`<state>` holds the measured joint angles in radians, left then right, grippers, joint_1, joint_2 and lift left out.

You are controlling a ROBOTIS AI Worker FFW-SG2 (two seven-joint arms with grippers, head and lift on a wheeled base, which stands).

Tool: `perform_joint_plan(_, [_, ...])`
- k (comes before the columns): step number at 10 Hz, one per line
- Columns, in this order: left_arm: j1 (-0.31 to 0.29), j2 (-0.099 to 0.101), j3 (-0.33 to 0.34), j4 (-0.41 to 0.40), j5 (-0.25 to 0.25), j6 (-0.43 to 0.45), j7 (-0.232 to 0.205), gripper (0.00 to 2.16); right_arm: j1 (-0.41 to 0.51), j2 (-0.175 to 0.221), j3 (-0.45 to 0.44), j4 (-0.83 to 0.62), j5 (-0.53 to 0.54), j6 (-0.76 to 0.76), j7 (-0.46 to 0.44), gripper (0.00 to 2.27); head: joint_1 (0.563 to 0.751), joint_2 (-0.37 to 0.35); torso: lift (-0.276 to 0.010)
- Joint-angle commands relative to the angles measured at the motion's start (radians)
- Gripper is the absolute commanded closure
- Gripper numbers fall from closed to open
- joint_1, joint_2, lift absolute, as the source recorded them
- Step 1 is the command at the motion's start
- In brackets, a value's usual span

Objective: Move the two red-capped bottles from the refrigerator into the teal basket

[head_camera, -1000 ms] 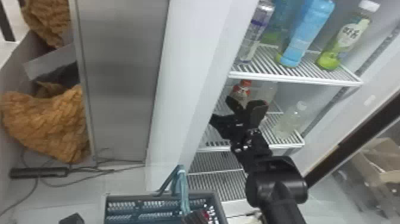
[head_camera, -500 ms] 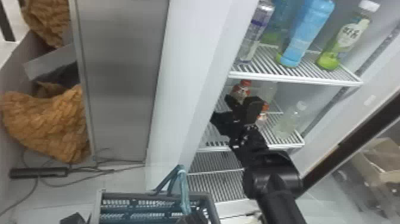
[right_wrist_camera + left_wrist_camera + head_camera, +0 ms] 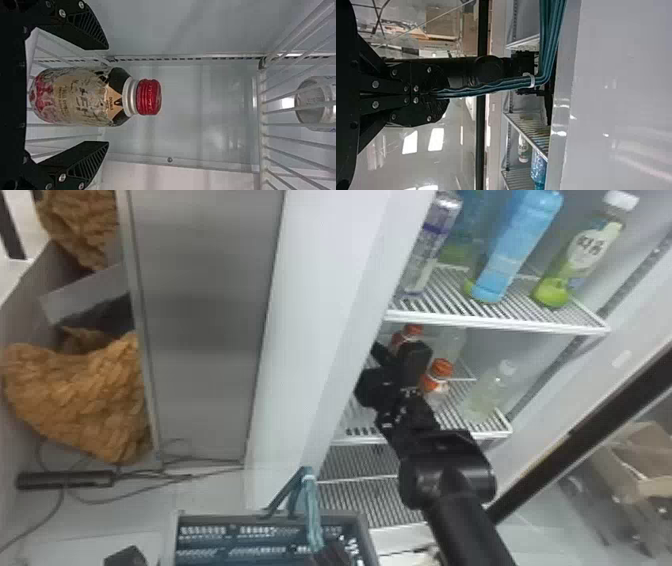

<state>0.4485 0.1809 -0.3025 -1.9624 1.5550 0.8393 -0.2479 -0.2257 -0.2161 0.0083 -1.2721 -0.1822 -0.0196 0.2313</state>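
Up above the right gripper are a can, a blue bottle and a green bottle. Right of it, a clear bottle; far left, brown fluff.

Seeing black two-fingered right gripper right of centre, beside red-capped bottle and second red-capped bottle. Teal plastic basket at bottom centre. Blue plastic bottle upper right, on white wire shelf.

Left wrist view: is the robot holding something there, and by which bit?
Yes. The left tool is shut on the teal handle of the basket.
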Motion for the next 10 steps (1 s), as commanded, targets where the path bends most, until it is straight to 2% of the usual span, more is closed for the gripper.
perform_joint_plan(1, [-0.002,0.0,-0.001,0.0,0.0,0.0,0.001,1.16,-0.012,0.0,0.006,0.017,-0.001,0.0,-0.003,0.16,0.695,-0.35,-0.224])
perform_joint_plan(7, [-0.004,0.002,-0.005,0.005,0.004,0.0,0.001,1.15,-0.069,-0.011,0.051,0.093,-0.015,0.005,-0.01,0.17,0.695,-0.35,-0.224])
perform_joint_plan(8, [-0.004,0.002,-0.005,0.005,0.004,0.0,-0.001,1.16,-0.069,-0.011,0.053,0.093,-0.015,0.015,-0.018,0.27,0.695,-0.35,-0.224])
perform_joint_plan(9, [-0.004,0.002,-0.005,0.005,0.004,-0.002,-0.001,1.15,-0.069,-0.011,0.053,0.09,-0.015,0.02,-0.02,0.54,0.695,-0.35,-0.224])
perform_joint_plan(10, [-0.004,0.002,-0.005,0.005,0.004,-0.002,-0.001,1.15,-0.069,-0.011,0.055,0.09,-0.015,0.024,-0.02,0.7,0.695,-0.35,-0.224])
